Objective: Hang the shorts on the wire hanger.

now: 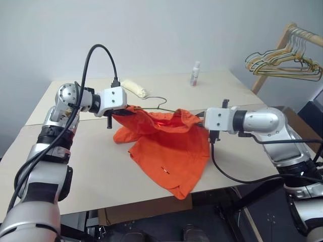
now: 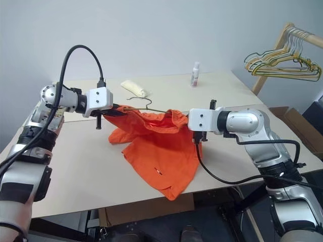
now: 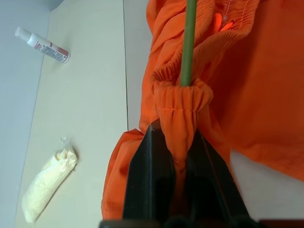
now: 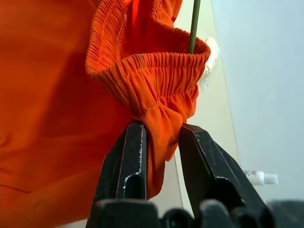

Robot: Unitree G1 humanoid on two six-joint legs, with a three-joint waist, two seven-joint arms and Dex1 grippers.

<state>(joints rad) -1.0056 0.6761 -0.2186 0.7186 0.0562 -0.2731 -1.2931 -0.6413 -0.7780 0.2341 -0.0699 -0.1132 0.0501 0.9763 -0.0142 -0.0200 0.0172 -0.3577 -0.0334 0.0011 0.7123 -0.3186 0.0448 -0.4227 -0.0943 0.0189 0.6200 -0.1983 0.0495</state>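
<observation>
Beige table [image 1: 101, 171], both jaws pinching orange shorts [image 1: 171, 146], wrist views reveal wire hanger [image 3: 188, 42] inside waistband.

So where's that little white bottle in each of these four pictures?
Left eye view: the bottle stands upright at the table's far edge, beyond the shorts.
Right eye view: same spot, far edge.
Left wrist view: upper corner, lying sideways in the picture.
Right wrist view: low at the edge, beside a finger.
Shared landmark: the orange shorts.
</observation>
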